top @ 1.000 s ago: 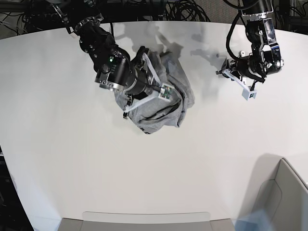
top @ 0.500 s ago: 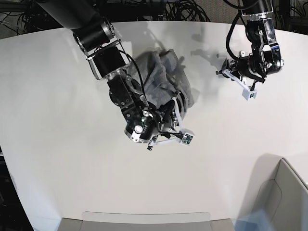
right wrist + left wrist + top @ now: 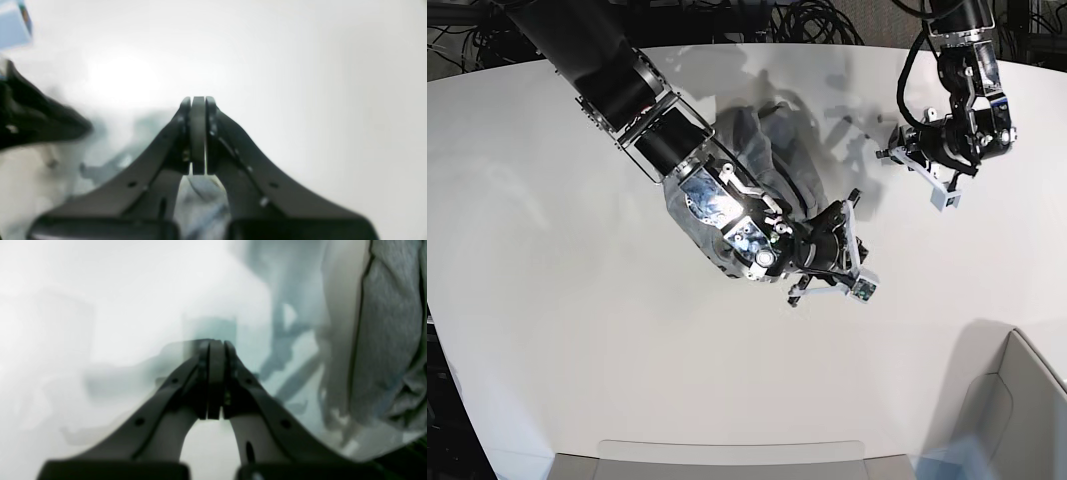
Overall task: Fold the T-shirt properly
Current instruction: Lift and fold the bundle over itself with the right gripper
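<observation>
Base view, left side: my right gripper (image 3: 842,262) is stretched out well above the white table (image 3: 547,300), jaws pressed together on nothing.

Behind its arm lies the T-shirt (image 3: 777,160), a crumpled grey heap at the table's far middle, mostly hidden by the arm. No collar, hem or sleeve I can pick out.

Right side: left gripper (image 3: 905,152) hovers clenched and empty, well apart from the cloth.

I judge the shirt soft, light and limp: it will sag and bunch. I'd pinch an outer edge fold and spread it flat first.
</observation>
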Motion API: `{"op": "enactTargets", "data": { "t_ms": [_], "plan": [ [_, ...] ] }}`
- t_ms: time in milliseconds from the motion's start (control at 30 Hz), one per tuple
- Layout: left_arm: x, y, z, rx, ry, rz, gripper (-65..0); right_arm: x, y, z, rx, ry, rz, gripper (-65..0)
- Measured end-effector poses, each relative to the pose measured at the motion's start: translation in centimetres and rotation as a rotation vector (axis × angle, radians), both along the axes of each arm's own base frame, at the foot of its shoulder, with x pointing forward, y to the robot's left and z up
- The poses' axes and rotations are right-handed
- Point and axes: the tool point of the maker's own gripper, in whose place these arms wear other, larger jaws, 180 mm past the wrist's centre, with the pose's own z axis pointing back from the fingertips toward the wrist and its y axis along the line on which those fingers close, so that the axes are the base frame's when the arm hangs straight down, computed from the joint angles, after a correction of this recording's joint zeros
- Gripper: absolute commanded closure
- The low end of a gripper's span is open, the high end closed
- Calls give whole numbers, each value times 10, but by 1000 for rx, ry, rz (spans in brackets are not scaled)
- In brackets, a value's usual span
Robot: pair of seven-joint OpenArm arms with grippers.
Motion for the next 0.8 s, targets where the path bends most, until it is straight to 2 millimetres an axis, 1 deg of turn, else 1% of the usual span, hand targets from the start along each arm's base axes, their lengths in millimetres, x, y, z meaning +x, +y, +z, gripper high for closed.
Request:
{"op": "enactTargets", "data": {
  "t_ms": [67,133,167,233,267,300,367,400,467,533,567,600,633,700,733,800],
  "plan": [
    [1,0,0,-1,-4,1,0,-5,-11,4,-14,12,-65,0],
    [1,0,0,0,-5,1,0,-9,-29,11,-23,17,-139,0],
    [1,1,0,1,-4,1,0,-10,-41,14,-32,12,-168,0],
    [0,1,0,2,-2,1,0,-16,-74,10,-111,24,-227,0],
    [1,0,0,1,-3,1,0,-22,-83,9,-139,28,-229,0],
    [1,0,0,0,-3,1,0,-29,-88,8,-154,36,-226,0],
    [2,1,1,2,-5,2,0,-41,-85,5,-134,78,-217,0],
    [1,1,0,1,-4,1,0,-43,-88,3,-126,101,-230,0],
    [2,1,1,1,-5,2,0,-32,-103,-4,-120,140,-306,0],
    [1,0,0,1,-4,1,0,-19,-126,-15,-157,158,-376,0],
    [2,1,1,1,-5,1,0,-16,-137,-23,-183,169,-402,0],
    [2,1,1,2,-5,1,0,-15,-143,-29,-205,182,-419,0],
    [2,0,1,1,-5,1,0,-16,-144,-34,-213,197,-420,0],
    [2,1,1,1,-5,1,0,-19,-136,-39,-209,225,-405,0],
    [2,1,0,4,-4,2,0,-18,-129,-41,-199,239,-395,0],
    [1,1,0,1,-3,1,0,-7,-121,-46,-190,241,-403,0]
  ]
}}
